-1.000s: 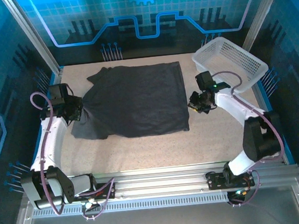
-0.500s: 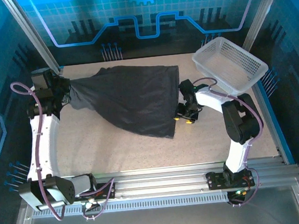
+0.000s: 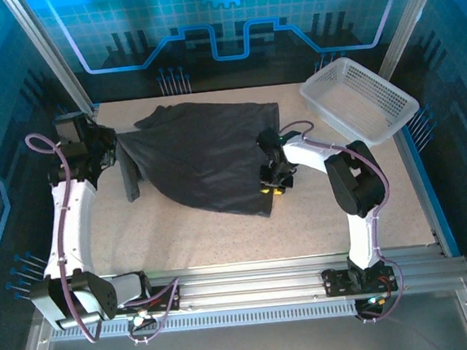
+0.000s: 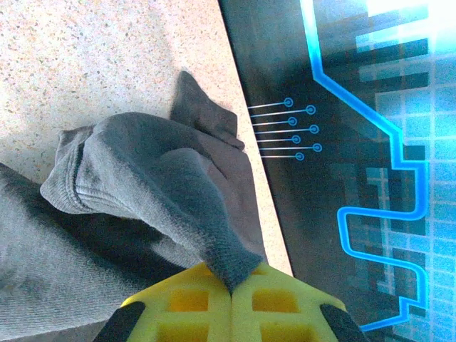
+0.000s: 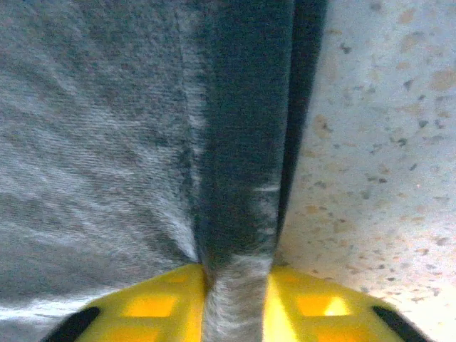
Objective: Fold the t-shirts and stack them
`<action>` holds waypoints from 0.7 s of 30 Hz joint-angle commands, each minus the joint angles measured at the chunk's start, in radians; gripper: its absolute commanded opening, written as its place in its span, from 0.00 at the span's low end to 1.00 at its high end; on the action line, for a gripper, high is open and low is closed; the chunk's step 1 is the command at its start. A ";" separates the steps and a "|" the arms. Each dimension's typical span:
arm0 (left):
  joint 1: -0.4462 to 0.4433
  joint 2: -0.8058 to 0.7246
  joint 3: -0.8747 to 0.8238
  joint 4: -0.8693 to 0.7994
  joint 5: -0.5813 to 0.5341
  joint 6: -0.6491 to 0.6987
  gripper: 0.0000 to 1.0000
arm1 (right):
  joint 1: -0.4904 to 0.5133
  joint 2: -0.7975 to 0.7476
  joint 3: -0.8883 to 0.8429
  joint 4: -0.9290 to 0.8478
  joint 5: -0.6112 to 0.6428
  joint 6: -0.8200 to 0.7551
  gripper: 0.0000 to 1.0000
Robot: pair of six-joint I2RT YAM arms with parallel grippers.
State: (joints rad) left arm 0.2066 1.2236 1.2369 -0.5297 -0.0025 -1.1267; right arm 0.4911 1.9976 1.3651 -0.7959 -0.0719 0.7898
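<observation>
The dark charcoal t-shirt (image 3: 207,157) is stretched across the middle of the table, lifted and rumpled. My left gripper (image 3: 110,145) at the left edge is shut on a pinched ridge of its cloth (image 4: 228,263), a sleeve hanging down beside it. My right gripper (image 3: 271,176) at the shirt's right side is closing on a fold along the shirt's hem (image 5: 239,235). Both pairs of yellow fingers (image 4: 285,306) have cloth between them.
A white mesh basket (image 3: 358,98) sits at the back right corner. Bare speckled tabletop (image 3: 223,241) lies in front of the shirt. Blue-lit panel walls close in on the left, the back and the right.
The left gripper lifted its end of the shirt higher, and the right gripper came down close to the table. The right gripper moved left onto the shirt's right edge; the left sleeve now hangs down.
</observation>
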 commanded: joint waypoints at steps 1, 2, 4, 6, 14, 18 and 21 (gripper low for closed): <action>-0.005 -0.025 -0.023 0.025 0.033 -0.009 0.00 | -0.021 0.062 0.026 -0.024 0.042 0.010 0.03; -0.008 -0.024 -0.028 0.021 0.040 -0.010 0.00 | -0.042 0.052 0.025 -0.034 0.069 0.000 0.00; -0.016 -0.021 -0.036 0.006 0.056 -0.006 0.00 | -0.089 0.028 0.032 -0.066 0.132 -0.040 0.00; -0.029 -0.024 -0.055 -0.005 0.073 -0.004 0.00 | -0.144 0.005 0.047 -0.085 0.174 -0.103 0.00; -0.107 -0.065 -0.184 -0.052 0.081 -0.028 0.00 | -0.240 0.019 0.185 -0.134 0.181 -0.289 0.08; -0.108 -0.105 -0.204 -0.107 0.044 -0.014 0.00 | -0.259 -0.121 0.062 -0.122 0.202 -0.150 0.51; -0.108 -0.129 -0.203 -0.130 0.026 0.000 0.00 | -0.316 -0.299 -0.162 -0.019 0.110 0.064 0.56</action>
State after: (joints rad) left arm 0.1017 1.1385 1.0340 -0.6178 0.0498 -1.1378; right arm 0.2272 1.8477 1.3415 -0.8307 0.0921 0.6617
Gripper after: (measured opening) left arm 0.053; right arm 0.552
